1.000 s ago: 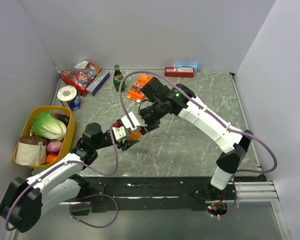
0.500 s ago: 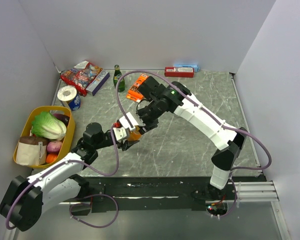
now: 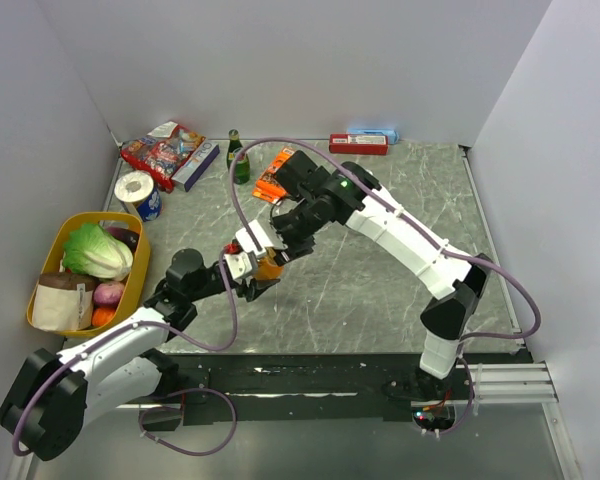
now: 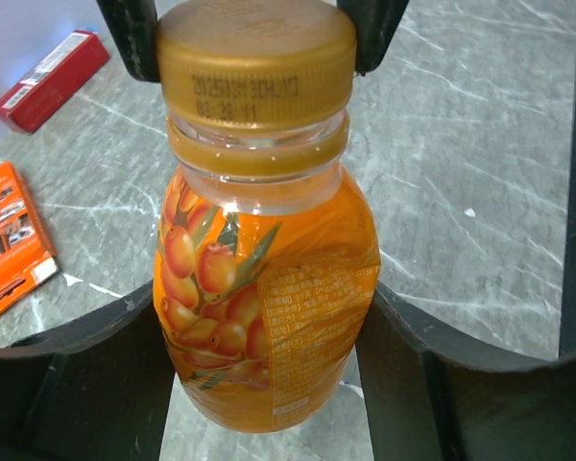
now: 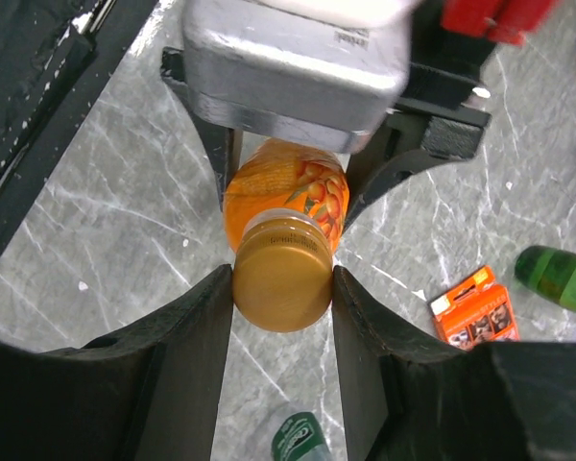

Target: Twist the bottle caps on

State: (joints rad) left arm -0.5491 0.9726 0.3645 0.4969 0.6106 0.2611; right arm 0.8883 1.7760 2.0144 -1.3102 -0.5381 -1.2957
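Gripping orange bottle (image 4: 269,288) by body in left jaws; pinching gold cap (image 5: 281,286) on its neck in right jaws.

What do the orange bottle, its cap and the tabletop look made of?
Orange bottle: likely clear plastic, glossy; see-through neck, wrinkled film label. Cap: probably plastic, satin gold-brown, printed date code. Tabletop: grey marble look, white veins; stone or laminate, can't tell.

Grey marbled tabletop (image 3: 380,290), plain white walls (image 3: 280,60) on three sides, even light
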